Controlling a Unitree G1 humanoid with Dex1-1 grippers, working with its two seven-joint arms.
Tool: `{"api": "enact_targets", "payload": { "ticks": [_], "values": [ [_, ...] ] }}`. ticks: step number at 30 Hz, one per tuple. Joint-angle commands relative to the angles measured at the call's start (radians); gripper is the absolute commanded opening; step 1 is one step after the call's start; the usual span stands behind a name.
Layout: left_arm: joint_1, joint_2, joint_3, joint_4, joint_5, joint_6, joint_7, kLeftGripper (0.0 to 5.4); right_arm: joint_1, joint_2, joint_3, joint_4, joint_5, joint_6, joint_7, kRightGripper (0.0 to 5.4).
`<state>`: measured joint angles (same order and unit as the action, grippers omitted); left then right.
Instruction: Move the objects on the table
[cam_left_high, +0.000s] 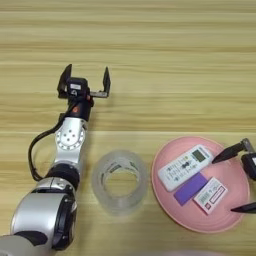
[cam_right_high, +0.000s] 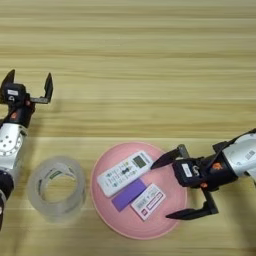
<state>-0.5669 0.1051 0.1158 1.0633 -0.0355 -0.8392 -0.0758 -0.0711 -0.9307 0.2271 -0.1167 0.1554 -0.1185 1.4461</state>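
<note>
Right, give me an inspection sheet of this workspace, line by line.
Surface: wooden table.
Job's things: clear tape roll on the table; white remote and white-and-red box on the pink plate.
Clutter: purple flat piece on the plate.
Grippers: left gripper open, over bare table; right gripper open, fingers over the plate's right edge.
Cables: black cable beside the left arm.
Surroundings: nothing seen.

Right gripper (cam_left_high: 235, 180) cut by left-eye edge
</note>
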Motion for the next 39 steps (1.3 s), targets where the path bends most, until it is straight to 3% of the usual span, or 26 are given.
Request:
{"api": "enact_targets", "payload": {
  "ticks": [1, 21, 30, 39],
  "values": [
    [-0.020, 0.003, -0.002, 0.011, 0.015, 0.000, 0.006, 5.38, 0.004, -0.010, 0.010, -0.014, -0.003, 0.010, -0.004, 5.40],
    [-0.023, 0.002, -0.006, 0.018, 0.015, 0.000, 0.006, 5.38, -0.064, 0.068, 0.072, 0.078, -0.014, 0.025, -0.019, 5.40],
    [-0.020, 0.001, -0.006, 0.015, 0.016, -0.003, 0.007, 5.38, -0.078, 0.070, 0.108, 0.137, -0.069, -0.002, -0.021, 5.40],
    [-0.019, 0.004, -0.004, 0.011, 0.013, -0.004, 0.004, 5.40, -0.077, 0.072, 0.130, 0.148, -0.102, -0.030, -0.024, 4.45]
  ]
}}
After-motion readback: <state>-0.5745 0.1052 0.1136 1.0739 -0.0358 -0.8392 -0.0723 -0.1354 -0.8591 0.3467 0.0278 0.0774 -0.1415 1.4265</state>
